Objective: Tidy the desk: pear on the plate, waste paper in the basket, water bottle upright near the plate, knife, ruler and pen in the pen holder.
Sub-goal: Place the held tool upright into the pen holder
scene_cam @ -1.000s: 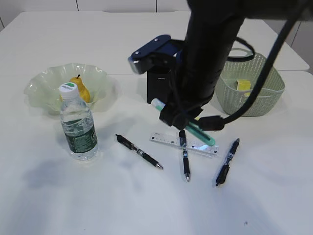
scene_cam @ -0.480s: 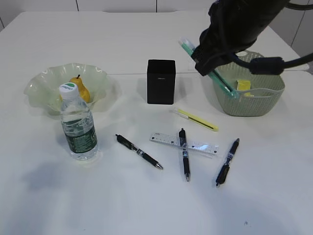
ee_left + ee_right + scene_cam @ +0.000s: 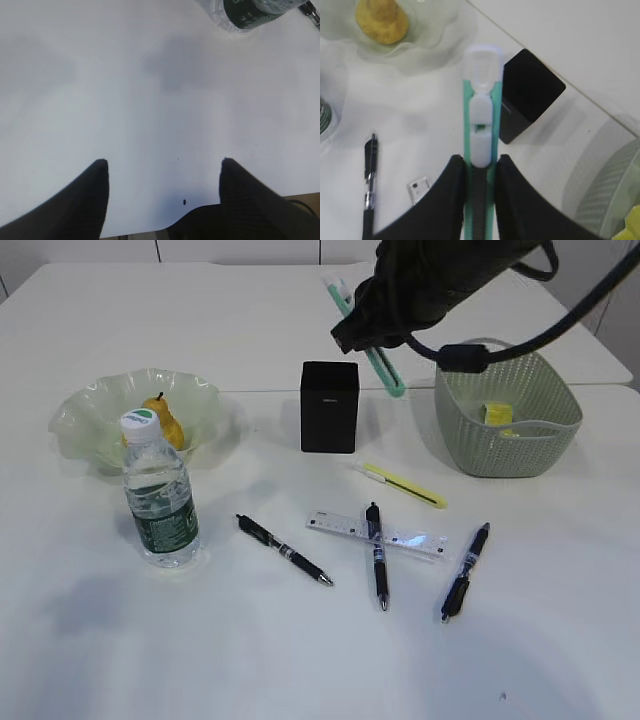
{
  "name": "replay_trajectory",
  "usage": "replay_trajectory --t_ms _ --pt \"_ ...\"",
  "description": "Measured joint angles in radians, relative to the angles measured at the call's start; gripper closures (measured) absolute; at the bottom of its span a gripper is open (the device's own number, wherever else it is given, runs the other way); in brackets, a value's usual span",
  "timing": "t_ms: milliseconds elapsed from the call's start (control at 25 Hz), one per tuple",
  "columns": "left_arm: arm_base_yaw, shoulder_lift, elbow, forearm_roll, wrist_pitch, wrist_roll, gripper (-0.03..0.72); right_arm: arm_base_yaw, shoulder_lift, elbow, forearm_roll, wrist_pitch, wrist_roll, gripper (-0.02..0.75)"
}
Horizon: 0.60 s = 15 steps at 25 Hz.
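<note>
- The table (image 3: 120, 640) gives me plenty of open room in front and on the left; my left gripper (image 3: 162, 165) hangs there with jaws wide and empty, the water bottle (image 3: 160, 502) upright near the plate (image 3: 80, 415), where the pear (image 3: 165, 422) sits.
- The basket (image 3: 510, 435), holding the waste paper (image 3: 497, 414), stands close to my right arm; I judge a careless swing could clip its rim.
- The pen holder (image 3: 329, 406) has a small mouth, so a tilted drop could miss or tip it.
- My right gripper (image 3: 480, 165) is clamped narrow on the green knife (image 3: 480, 115), held aloft beside the holder, slanted.
- The ruler (image 3: 415, 538), pens and a yellow cutter (image 3: 405, 484) lie clustered, one pen (image 3: 377, 555) across the ruler.
</note>
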Motion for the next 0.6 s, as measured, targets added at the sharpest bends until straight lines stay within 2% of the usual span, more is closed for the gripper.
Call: replay_trajectory --t_ms 240,600 --pt "0.0 0.0 0.0 0.0 0.0 0.0 0.199 -0.039 0.091 0.0 0.003 -0.206 0.006 0.611" --pt "0.0 0.0 0.0 0.0 0.0 0.0 0.2 -0.059 0.205 0.0 0.099 -0.507 0.013 0.611"
